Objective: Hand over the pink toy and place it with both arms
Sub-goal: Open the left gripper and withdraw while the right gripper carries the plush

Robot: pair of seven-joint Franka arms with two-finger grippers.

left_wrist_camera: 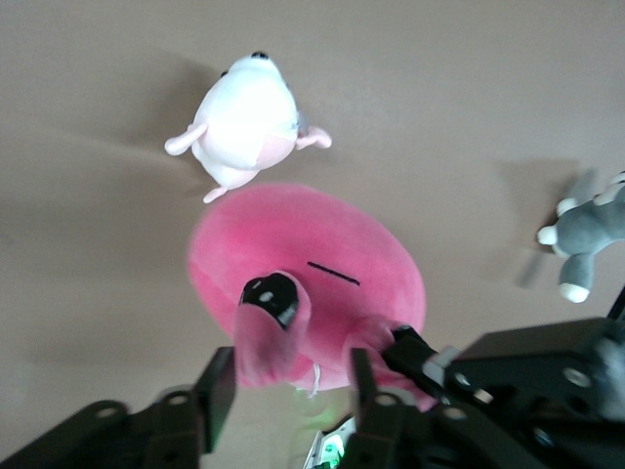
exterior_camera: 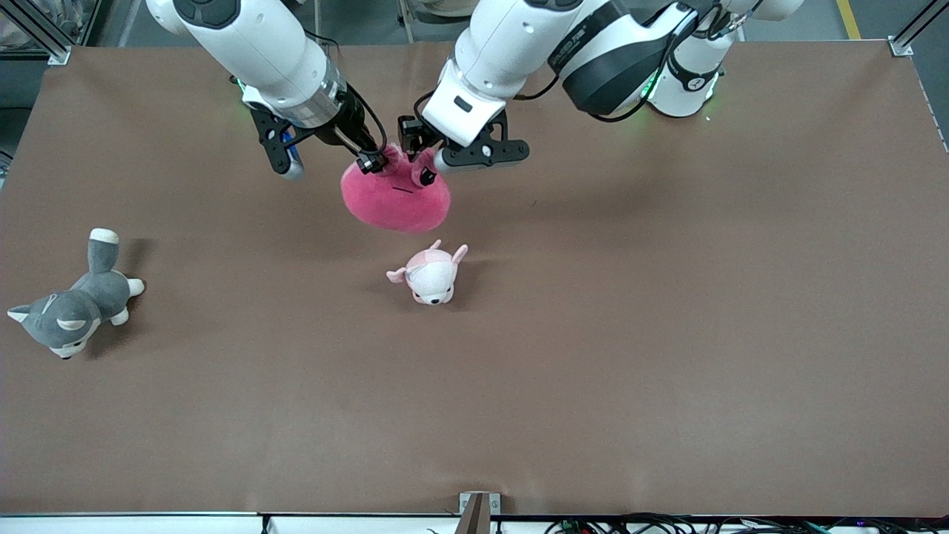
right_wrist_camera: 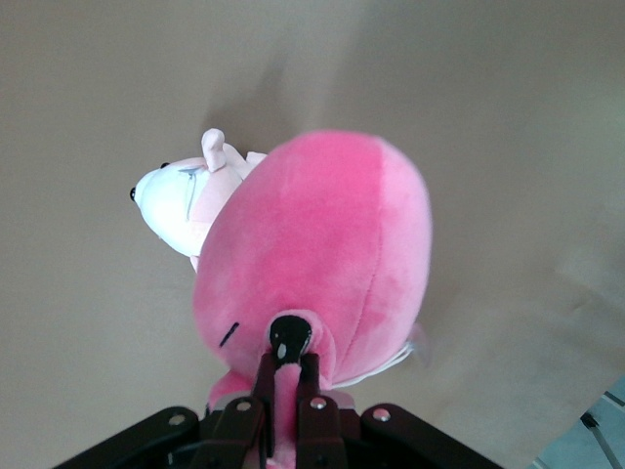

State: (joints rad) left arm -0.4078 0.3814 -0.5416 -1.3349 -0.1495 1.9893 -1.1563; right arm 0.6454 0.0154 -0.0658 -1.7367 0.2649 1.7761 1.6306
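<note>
Robotics lab, brown-covered table (exterior_camera: 667, 334), aluminium frame posts (exterior_camera: 44, 33), loose cables (exterior_camera: 667, 525)

Brown tabletop (exterior_camera: 667, 334), aluminium frame posts at corners (exterior_camera: 901, 46), grey floor w/ yellow line (exterior_camera: 847, 18).

hot-pink blob plush (exterior_camera: 397, 199), bulging black eyes, thin mouth line, hanging above the table
</note>
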